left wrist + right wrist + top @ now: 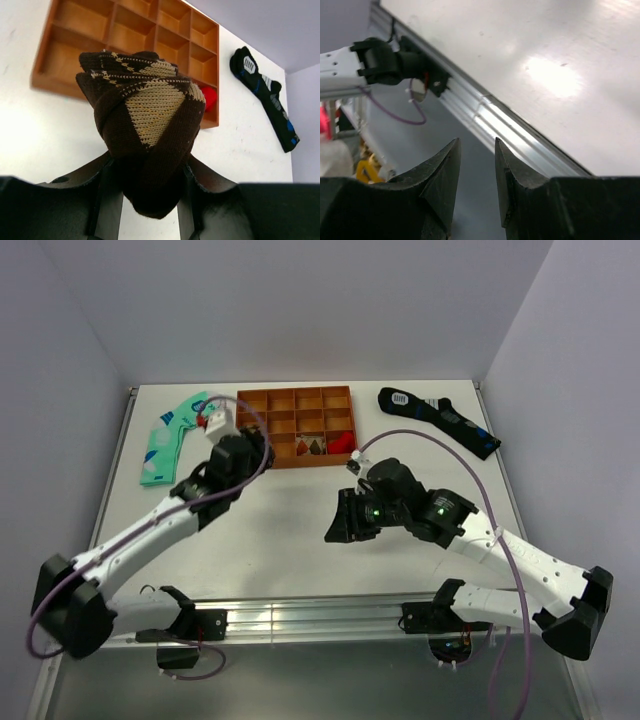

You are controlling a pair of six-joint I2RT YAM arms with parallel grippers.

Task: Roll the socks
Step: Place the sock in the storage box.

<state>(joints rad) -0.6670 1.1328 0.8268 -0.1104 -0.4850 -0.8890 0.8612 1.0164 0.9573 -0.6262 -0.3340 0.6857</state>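
The socks [145, 110] are a rolled-up brown argyle bundle with tan diamonds and a dark brown cuff. In the left wrist view they sit between the fingers of my left gripper [148, 167], which is shut on them and holds them above the white table, near the orange tray. In the top view my left gripper [250, 452] is at the tray's near left corner, and the socks are hidden by it. My right gripper [335, 528] hangs over the middle of the table. In the right wrist view [476, 142] its jaws stand a little apart with nothing between them.
An orange compartment tray [296, 400] stands at the back centre, with a red item [343, 443] in one cell. A mint-green sock [170, 440] lies at the back left. A black-navy sock [440, 420] lies at the back right. An aluminium rail [320, 615] runs along the near edge.
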